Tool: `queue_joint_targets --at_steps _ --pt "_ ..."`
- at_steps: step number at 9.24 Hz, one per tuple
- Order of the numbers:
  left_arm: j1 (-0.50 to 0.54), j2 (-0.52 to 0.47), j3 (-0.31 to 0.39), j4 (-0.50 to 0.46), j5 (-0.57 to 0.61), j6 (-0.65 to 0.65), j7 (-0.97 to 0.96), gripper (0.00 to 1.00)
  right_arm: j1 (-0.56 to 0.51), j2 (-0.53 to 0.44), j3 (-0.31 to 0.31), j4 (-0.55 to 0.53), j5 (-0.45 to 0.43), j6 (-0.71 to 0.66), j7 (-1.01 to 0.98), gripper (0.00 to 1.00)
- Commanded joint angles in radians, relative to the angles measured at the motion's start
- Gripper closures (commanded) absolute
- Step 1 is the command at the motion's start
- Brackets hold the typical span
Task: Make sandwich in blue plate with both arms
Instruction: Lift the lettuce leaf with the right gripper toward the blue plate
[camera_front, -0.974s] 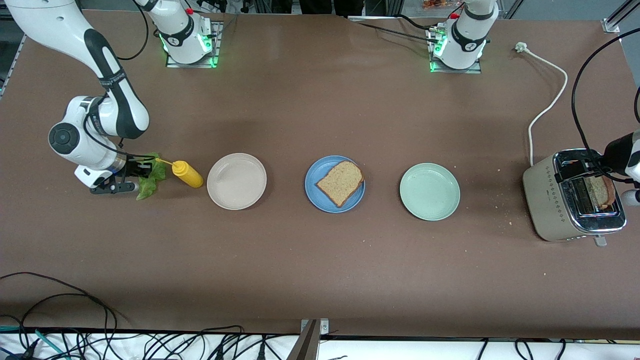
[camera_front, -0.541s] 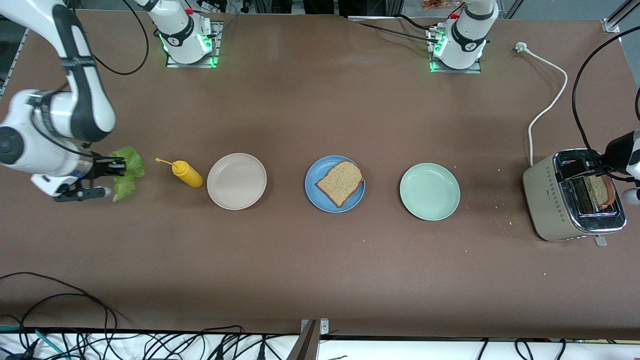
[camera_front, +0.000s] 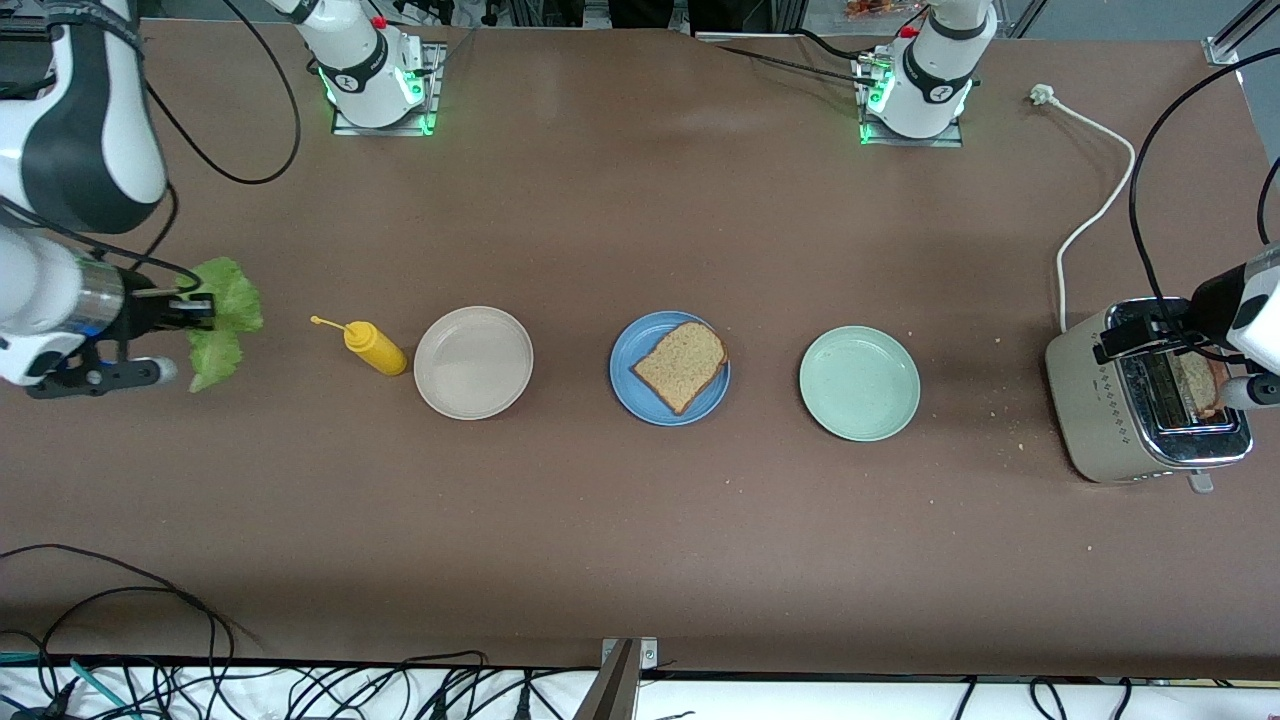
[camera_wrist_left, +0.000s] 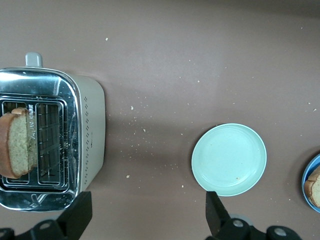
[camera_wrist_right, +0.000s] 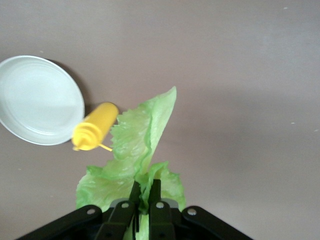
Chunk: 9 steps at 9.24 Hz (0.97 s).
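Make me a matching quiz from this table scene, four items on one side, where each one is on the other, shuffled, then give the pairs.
Column one
1. ruffled green lettuce leaf
2. brown bread slice lying flat
3. brown bread slice standing upright
4. yellow squeeze bottle

Column two
A. in a slot of the silver toaster
B. on the round blue plate
C. lying on the table beside the beige-white plate
D. pinched in the right hand

Pairs: 1-D, 2-B, 3-A, 4-C
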Motion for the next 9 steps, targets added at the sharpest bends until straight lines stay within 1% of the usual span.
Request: queue_joint_targets --at_steps 1,2,5,6,7,8,9 --pt "-0.014 -0.008 0.004 0.048 -0.012 -0.011 0.019 0.0 0.138 0.043 -0.003 0.029 0.11 -0.01 0.227 1.0" --pt "-0.022 -0.007 0.001 0.06 -0.009 -0.009 0.016 0.0 0.191 0.066 -0.003 0.029 0.142 0.006 0.324 1.0" --pt "-0.024 -0.005 0.004 0.062 -0.011 -0.011 0.019 0.0 0.359 0.126 -0.003 0.029 0.151 0.146 0.638 1.0" --pt "-0.028 -0.005 0.002 0.062 -0.012 -0.009 0.018 0.0 0.422 0.181 -0.003 0.03 0.153 0.235 0.746 1.0" --pt "-0.028 -0.004 0.004 0.062 -0.014 -0.011 0.016 0.0 0.483 0.247 -0.003 0.03 0.182 0.347 0.858 1.0" --pt "-0.027 -0.002 0.005 0.06 -0.014 -0.013 0.016 0.0 0.533 0.288 -0.003 0.032 0.24 0.444 0.967 1.0" --pt "-0.027 -0.002 0.005 0.06 -0.014 -0.013 0.016 0.0 0.577 0.325 -0.003 0.032 0.259 0.533 1.054 1.0"
